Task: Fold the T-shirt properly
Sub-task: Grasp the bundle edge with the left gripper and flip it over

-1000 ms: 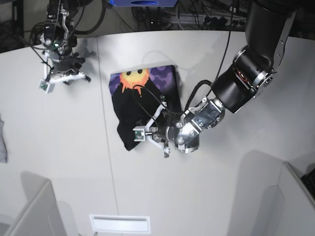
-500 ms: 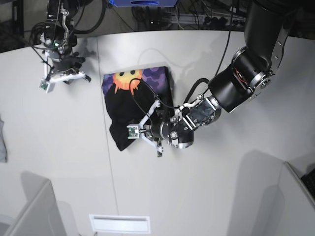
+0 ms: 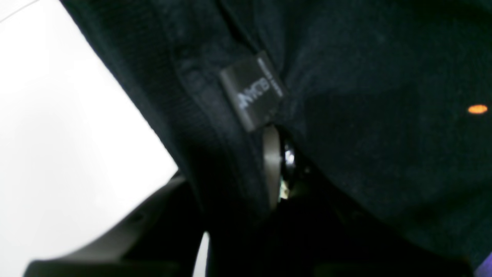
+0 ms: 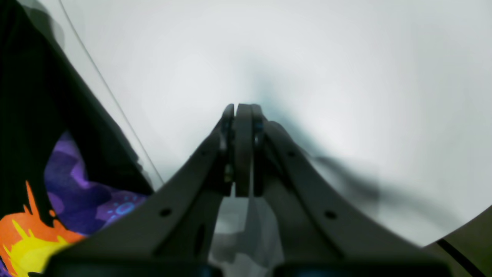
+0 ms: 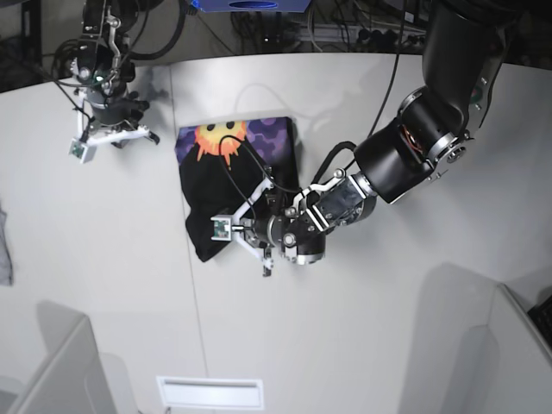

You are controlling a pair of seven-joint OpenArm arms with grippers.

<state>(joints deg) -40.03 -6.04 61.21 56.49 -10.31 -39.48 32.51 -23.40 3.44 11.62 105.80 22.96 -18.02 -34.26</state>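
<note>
The black T-shirt (image 5: 226, 177) lies folded on the white table, its orange-yellow sun face on purple facing up at the far end. My left gripper (image 5: 250, 235) is at the shirt's near edge and is shut on the black cloth. In the left wrist view the T-shirt (image 3: 365, 115) fills most of the frame, its collar label (image 3: 251, 92) shows, and one of the fingers (image 3: 270, 165) pokes out under the cloth. My right gripper (image 5: 114, 134) hovers left of the shirt, shut and empty (image 4: 242, 150). The print shows at the left of the right wrist view (image 4: 65, 181).
A grey cloth scrap (image 5: 4, 246) lies at the table's left edge. A white slotted plate (image 5: 210, 392) sits at the front. Grey partitions stand at the front left (image 5: 60, 371) and front right (image 5: 483, 345). Cables and gear line the back edge.
My left gripper has moved to the left and dragged the T-shirt with it across the table. The right arm has not moved.
</note>
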